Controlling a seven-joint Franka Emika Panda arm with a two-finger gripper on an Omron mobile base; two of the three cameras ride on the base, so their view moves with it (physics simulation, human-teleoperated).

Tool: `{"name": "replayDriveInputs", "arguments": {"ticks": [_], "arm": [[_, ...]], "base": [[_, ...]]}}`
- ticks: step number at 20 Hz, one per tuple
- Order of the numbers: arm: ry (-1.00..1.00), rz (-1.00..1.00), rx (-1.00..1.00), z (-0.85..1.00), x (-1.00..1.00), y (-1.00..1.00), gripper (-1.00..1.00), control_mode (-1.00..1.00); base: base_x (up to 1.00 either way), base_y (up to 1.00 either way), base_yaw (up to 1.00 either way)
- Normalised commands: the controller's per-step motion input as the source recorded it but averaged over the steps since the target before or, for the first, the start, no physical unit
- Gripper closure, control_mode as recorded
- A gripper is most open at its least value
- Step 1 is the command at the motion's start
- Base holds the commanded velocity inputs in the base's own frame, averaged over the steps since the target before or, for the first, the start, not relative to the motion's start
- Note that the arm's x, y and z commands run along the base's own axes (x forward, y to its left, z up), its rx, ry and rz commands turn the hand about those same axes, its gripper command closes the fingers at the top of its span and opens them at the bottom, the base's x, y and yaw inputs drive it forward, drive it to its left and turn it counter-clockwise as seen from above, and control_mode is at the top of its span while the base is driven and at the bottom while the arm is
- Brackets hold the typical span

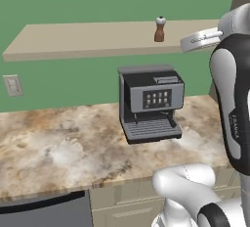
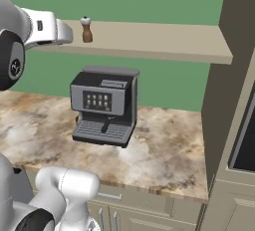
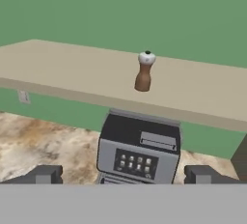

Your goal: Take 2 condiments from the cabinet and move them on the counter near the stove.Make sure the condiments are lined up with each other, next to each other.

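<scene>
While level with shelf (image 3: 72, 73) — hand (image 3: 123, 175) open, empty

brown shaker (image 3: 144, 71) upright on shelf (image 3: 72, 68), coffee machine (image 3: 137, 153) below

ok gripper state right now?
Gripper: open, jaws wide apart, holding nothing; it faces the brown shaker on the shelf.

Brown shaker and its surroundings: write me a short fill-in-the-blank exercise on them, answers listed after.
1. The brown shaker stands upright on the tan ____.
2. Directly below the shelf board, a grey ____ sits on the marbled counter.
3. The wall behind the shelf is painted ____.
4. The gripper is ____ and holds nothing.

Missing words: shelf board; coffee machine; green; open
</scene>
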Motion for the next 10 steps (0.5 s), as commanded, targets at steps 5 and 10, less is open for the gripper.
{"name": "replayDriveInputs", "arguments": {"ticks": [5, 10], "arm": [[0.0, -0.02, 0.0, -0.07, 0.15, 0.0, -1.0, -1.0], [0.0, 0.0, 0.0, 0.0, 0.06, -0.03, -1.0, -1.0]], "base": [[0.0, 0.0, 0.0], [0.0, 0.0, 0.0]]}}
